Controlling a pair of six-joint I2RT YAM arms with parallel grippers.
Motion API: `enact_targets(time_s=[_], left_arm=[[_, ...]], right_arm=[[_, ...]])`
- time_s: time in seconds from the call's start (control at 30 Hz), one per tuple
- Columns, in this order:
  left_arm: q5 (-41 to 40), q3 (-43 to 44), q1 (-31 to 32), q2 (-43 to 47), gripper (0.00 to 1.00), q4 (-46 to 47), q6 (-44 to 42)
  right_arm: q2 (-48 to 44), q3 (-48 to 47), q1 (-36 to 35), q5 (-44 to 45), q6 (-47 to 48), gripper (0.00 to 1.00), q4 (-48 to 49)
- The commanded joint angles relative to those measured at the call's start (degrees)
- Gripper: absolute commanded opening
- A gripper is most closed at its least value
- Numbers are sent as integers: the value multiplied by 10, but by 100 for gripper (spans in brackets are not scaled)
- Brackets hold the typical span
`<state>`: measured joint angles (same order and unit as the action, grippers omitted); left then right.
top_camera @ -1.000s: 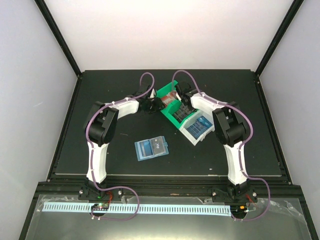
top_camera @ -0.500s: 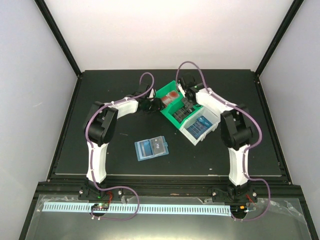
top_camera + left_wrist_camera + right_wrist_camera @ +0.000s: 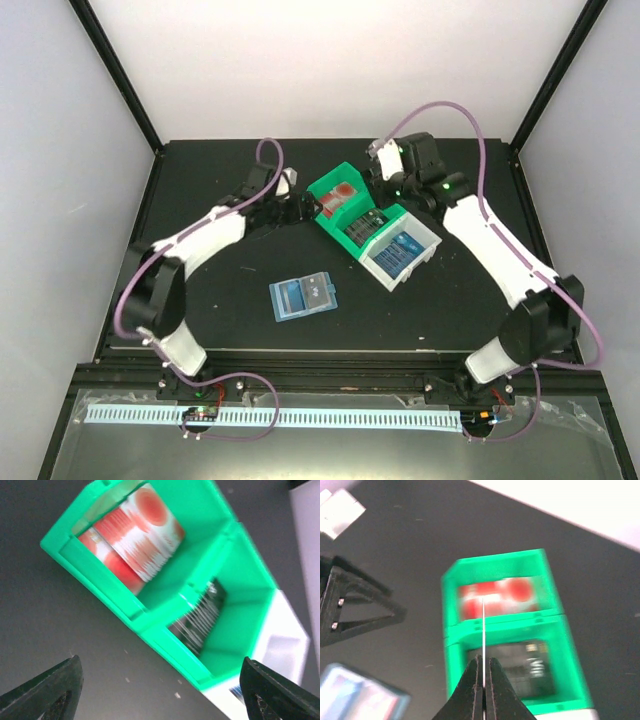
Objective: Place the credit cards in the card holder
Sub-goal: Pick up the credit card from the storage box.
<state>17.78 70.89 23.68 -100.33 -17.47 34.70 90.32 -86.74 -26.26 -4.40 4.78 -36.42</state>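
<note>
The right gripper (image 3: 483, 661) has its 2 jaws pinched together on 1 thin card (image 3: 483, 625). The card is seen edge-on as a pale line, so I cannot tell its colour. The left gripper (image 3: 160, 680) has its 2 jaws spread wide with nothing between them.

The biggest thing is the 1 dark table (image 3: 200, 170), with the 2 arms reaching from its near edge toward the far middle. The bins sit there in 1 slanted row: 1 green bin (image 3: 530, 626) with 2 compartments, and 1 white bin (image 3: 430, 245) touching its nearer end. The left gripper sits just beside the left wall of the green bin. The right gripper is at the bin's far right corner, and in its wrist view the held card stands over the green bin.

There is 1 card holder (image 3: 302, 296), blue-teal, lying open and flat on the table. It is nearer the arm bases, between the 2 arms and well apart from the bins and both grippers.

The loose cards lie in 3 groups, 1 per compartment:
- The red-and-white cards (image 3: 145, 535) are in the far green compartment.
- The dark cards (image 3: 200, 620) are in the next green compartment.
- The blue cards (image 3: 400, 250) are in the white bin.

I cannot count the cards in any group.
</note>
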Motion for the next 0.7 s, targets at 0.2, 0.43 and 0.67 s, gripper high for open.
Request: enact_targets(time_s=[0.2, 0.43, 0.67], left_arm=[[226, -247, 6, 335, 99, 121, -27], [317, -353, 29, 468, 97, 219, 80], [321, -389, 48, 492, 80, 348, 200]], right_arm=[[-143, 245, 1, -427, -287, 1, 276], [-196, 355, -13, -533, -468, 1, 506], [-198, 376, -58, -562, -509, 1, 540]])
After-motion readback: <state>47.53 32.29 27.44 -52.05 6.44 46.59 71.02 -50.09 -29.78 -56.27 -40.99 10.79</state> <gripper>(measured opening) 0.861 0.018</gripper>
